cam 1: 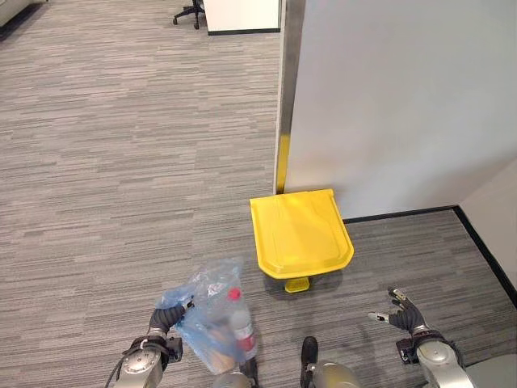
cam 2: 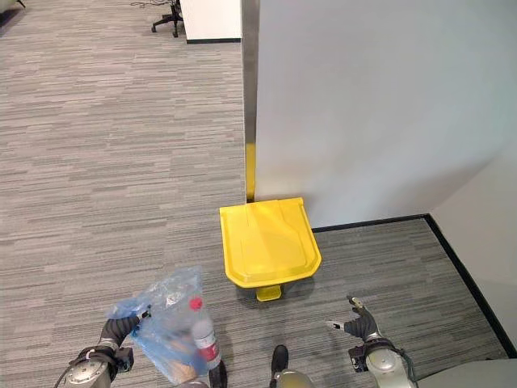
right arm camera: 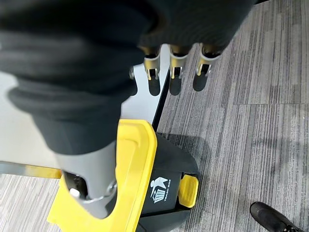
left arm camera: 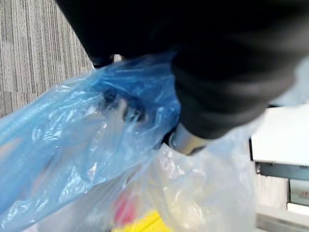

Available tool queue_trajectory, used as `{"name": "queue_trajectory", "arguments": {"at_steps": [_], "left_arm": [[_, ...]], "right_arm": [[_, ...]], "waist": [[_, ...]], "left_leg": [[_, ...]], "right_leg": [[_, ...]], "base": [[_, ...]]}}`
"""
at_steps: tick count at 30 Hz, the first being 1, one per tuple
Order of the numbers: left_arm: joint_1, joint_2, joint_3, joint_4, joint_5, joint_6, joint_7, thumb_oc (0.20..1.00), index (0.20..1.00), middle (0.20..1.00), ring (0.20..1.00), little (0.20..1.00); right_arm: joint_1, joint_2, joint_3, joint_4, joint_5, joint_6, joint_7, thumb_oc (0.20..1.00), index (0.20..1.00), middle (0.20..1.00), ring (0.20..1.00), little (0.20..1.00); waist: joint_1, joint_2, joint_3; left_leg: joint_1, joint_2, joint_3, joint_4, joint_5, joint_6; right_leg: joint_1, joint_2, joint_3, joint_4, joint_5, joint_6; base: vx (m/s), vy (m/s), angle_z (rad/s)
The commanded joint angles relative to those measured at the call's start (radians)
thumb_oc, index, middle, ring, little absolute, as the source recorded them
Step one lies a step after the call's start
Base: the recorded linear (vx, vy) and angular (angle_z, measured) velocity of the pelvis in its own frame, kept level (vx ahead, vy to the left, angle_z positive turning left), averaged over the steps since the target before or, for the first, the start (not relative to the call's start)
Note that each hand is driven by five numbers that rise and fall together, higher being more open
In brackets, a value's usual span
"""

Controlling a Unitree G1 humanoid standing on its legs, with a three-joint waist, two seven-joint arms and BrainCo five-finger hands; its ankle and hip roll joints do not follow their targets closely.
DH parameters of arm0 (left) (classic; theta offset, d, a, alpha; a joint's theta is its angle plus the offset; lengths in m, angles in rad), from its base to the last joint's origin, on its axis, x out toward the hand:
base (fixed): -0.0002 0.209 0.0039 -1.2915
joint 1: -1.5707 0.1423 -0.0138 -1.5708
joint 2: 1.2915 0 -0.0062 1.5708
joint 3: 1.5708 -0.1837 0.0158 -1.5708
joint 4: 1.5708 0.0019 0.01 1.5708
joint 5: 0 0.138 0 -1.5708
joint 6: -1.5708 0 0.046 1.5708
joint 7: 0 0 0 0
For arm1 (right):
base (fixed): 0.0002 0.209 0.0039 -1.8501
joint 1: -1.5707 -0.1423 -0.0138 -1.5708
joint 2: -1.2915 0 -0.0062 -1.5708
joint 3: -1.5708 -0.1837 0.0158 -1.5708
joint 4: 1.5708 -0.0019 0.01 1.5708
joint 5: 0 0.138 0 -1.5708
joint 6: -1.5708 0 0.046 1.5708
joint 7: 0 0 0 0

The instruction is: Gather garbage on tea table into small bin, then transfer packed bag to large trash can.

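A packed bag [cam 1: 212, 319] of clear blue plastic hangs from my left hand [cam 1: 166, 319] at the lower left, above the carpet. Its neck is gathered in the curled fingers [left arm camera: 120, 104]. Inside it stands a bottle with a red cap [cam 1: 234, 294]. The large trash can [cam 1: 300, 233] sits ahead by the wall, its yellow lid shut and a yellow foot pedal [cam 1: 296, 284] at its front. My right hand [cam 1: 402, 311] hovers at the lower right, fingers [right arm camera: 176, 63] straight and holding nothing, to the right of the can.
A grey partition wall [cam 1: 388, 105] rises right behind the can, with a metal edge post [cam 1: 287, 89]. A second wall [cam 1: 497, 218] closes the corner on the right. Open carpet [cam 1: 121, 162] stretches to the left. An office chair's base [cam 1: 190, 14] shows far back.
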State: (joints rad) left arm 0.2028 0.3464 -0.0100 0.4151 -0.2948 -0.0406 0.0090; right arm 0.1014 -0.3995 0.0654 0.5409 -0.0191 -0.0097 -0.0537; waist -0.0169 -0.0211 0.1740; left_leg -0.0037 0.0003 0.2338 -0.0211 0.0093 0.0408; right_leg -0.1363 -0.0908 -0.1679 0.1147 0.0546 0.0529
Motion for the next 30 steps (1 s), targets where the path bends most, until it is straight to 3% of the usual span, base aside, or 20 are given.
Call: {"name": "queue_trajectory", "arguments": {"at_steps": [1, 3, 4, 8, 12, 14, 15, 16, 20, 23, 30], "left_arm": [[-0.035, 0.057, 0.020, -0.037, 0.007, -0.044, 0.020, 0.200, 0.200, 0.200, 0.200, 0.200], [-0.042, 0.057, 0.019, -0.041, 0.007, -0.046, 0.024, 0.200, 0.200, 0.200, 0.200, 0.200], [-0.042, 0.056, 0.024, -0.040, 0.005, -0.045, 0.027, 0.200, 0.200, 0.200, 0.200, 0.200], [-0.075, 0.062, 0.017, -0.019, 0.010, -0.055, 0.024, 0.200, 0.200, 0.200, 0.200, 0.200], [-0.097, 0.066, 0.012, -0.007, 0.021, -0.062, 0.024, 0.200, 0.200, 0.200, 0.200, 0.200], [-0.104, 0.068, 0.007, -0.008, 0.017, -0.063, 0.027, 0.200, 0.200, 0.200, 0.200, 0.200], [-0.104, 0.068, 0.006, -0.008, 0.017, -0.063, 0.027, 0.200, 0.200, 0.200, 0.200, 0.200], [-0.111, 0.071, 0.010, -0.008, 0.008, -0.061, 0.029, 0.200, 0.200, 0.200, 0.200, 0.200], [-0.112, 0.067, 0.003, -0.006, -0.022, -0.064, 0.034, 0.200, 0.200, 0.200, 0.200, 0.200], [-0.137, 0.064, 0.019, 0.027, -0.049, -0.081, 0.041, 0.200, 0.200, 0.200, 0.200, 0.200], [-0.160, 0.053, -0.003, 0.021, -0.050, -0.091, 0.040, 0.200, 0.200, 0.200, 0.200, 0.200]], "right_arm": [[-0.028, -0.019, -0.009, -0.040, 0.013, -0.017, -0.017, 1.000, 1.000, 1.000, 1.000, 1.000], [-0.034, -0.016, -0.010, -0.042, 0.014, -0.012, -0.016, 1.000, 1.000, 1.000, 1.000, 1.000], [-0.035, -0.016, -0.012, -0.041, 0.016, -0.012, -0.019, 1.000, 1.000, 1.000, 1.000, 1.000], [-0.033, -0.019, -0.021, -0.013, 0.038, -0.009, -0.028, 1.000, 1.000, 1.000, 1.000, 1.000], [-0.031, -0.027, -0.035, -0.005, 0.047, -0.013, -0.037, 1.000, 1.000, 1.000, 1.000, 1.000], [-0.007, -0.031, -0.059, -0.010, 0.070, -0.016, -0.045, 1.000, 1.000, 1.000, 1.000, 1.000], [-0.007, -0.031, -0.059, -0.010, 0.071, -0.016, -0.045, 1.000, 1.000, 1.000, 1.000, 1.000], [0.022, -0.031, -0.091, -0.005, 0.090, -0.015, -0.044, 1.000, 1.000, 1.000, 1.000, 1.000], [0.015, -0.038, -0.107, 0.019, 0.125, -0.021, -0.055, 1.000, 1.000, 1.000, 1.000, 1.000], [-0.007, -0.066, -0.143, 0.055, 0.183, -0.039, -0.072, 1.000, 1.000, 1.000, 1.000, 1.000], [-0.074, -0.048, -0.093, 0.046, 0.232, -0.051, -0.054, 1.000, 1.000, 1.000, 1.000, 1.000]], "waist": [[-0.001, -0.035, 0.010], [-0.015, -0.031, 0.029], [-0.019, -0.032, 0.035], [-0.070, -0.036, 0.061], [-0.092, -0.040, 0.060], [-0.113, -0.052, 0.050], [-0.114, -0.050, 0.051], [-0.136, -0.058, 0.039], [-0.151, -0.044, 0.041], [-0.175, -0.002, 0.036], [-0.167, 0.016, 0.019]], "left_leg": [[-0.025, -0.036, -0.120, 0.152, -0.173, -0.004], [0.012, -0.049, -0.129, 0.148, -0.191, 0.001], [0.039, -0.054, -0.122, 0.139, -0.202, 0.001], [0.120, -0.077, -0.178, 0.131, -0.248, -0.015], [0.154, -0.083, -0.222, 0.147, -0.296, -0.024], [0.197, -0.094, -0.290, 0.157, -0.354, -0.026], [0.198, -0.092, -0.291, 0.159, -0.356, -0.026], [0.223, -0.088, -0.317, 0.208, -0.407, -0.047], [0.204, -0.044, -0.312, 0.296, -0.409, -0.063], [0.202, 0.024, -0.318, 0.265, -0.390, -0.078], [0.231, 0.032, -0.285, 0.148, -0.385, -0.072]], "right_leg": [[-0.033, -0.053, 0.044, 0.184, -0.059, 0.105], [-0.099, -0.043, 0.044, 0.207, -0.039, 0.097], [-0.138, -0.061, 0.012, 0.179, -0.009, 0.094], [-0.219, -0.033, -0.019, -0.071, 0.045, 0.123], [-0.250, -0.019, -0.037, -0.164, 0.078, 0.137], [-0.270, -0.006, 0.051, -0.157, 0.104, 0.140], [-0.266, -0.005, 0.049, -0.159, 0.104, 0.140], [-0.275, -0.016, 0.115, -0.107, 0.136, 0.123], [-0.312, -0.023, 0.100, -0.002, 0.142, 0.120], [-0.389, 0.003, 0.071, 0.083, 0.108, 0.116], [-0.442, 0.013, 0.061, 0.071, 0.122, 0.128]], "base": [[0.10, 0.185, -0.12], [0.12, 0.097, -0.06], [0.23, 0.043, 0.00], [0.29, 0.010, 0.26], [0.29, -0.047, 0.50], [0.41, -0.104, 0.63], [0.44, -0.147, 1.18], [0.43, -0.166, 1.11], [0.24, -0.112, 0.42], [0.17, -0.072, 0.00], [0.01, 0.028, 0.03]]}}
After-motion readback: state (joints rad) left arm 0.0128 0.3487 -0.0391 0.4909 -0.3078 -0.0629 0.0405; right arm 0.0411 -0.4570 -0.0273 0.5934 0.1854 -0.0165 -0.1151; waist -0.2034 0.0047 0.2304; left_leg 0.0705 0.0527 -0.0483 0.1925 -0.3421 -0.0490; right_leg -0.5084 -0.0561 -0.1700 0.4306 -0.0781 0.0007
